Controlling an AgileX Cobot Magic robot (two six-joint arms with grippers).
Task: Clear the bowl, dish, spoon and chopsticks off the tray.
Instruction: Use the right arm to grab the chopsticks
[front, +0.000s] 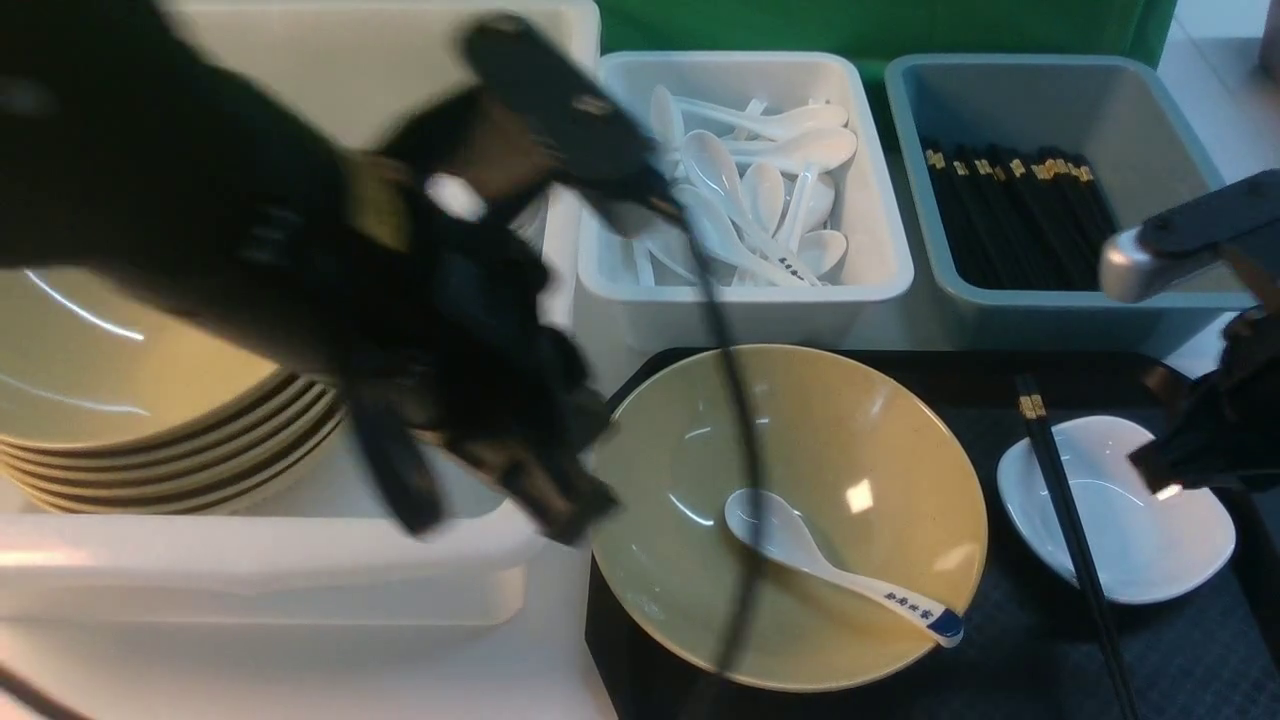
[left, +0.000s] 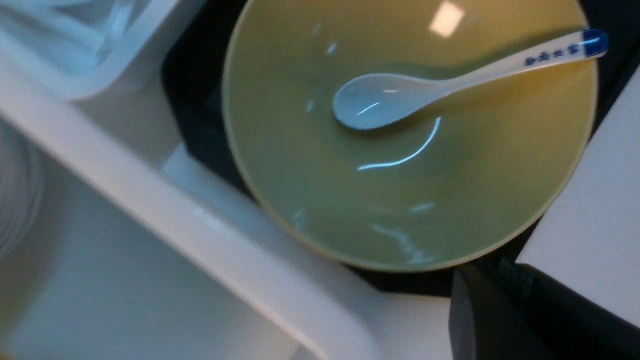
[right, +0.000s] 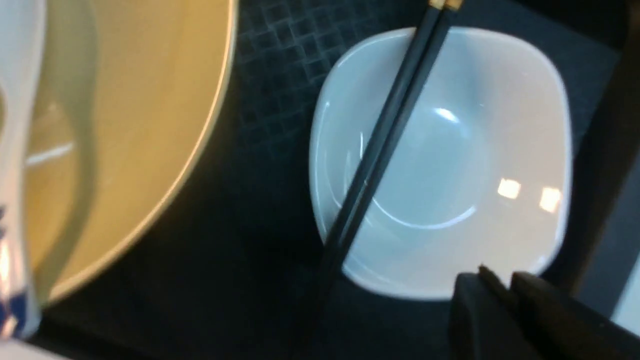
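Left tool (left: 492, 305) is hanging clenched by the bowl (front: 800, 420) cradling the spoon (front: 820, 560) at the tray's (front: 1000, 650) left end. Right tool (right: 500, 287) is hovering at the dish (front: 1150, 540) rim, holding nothing, and I cannot tell whether its grip is open or closed. Lifting the dish is risking tipping off the chopsticks (front: 1065, 510) lying across it.

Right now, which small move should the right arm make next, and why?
Probably shift the right gripper over to the chopsticks: they lie across the dish, so lifting the dish first would likely spill them.
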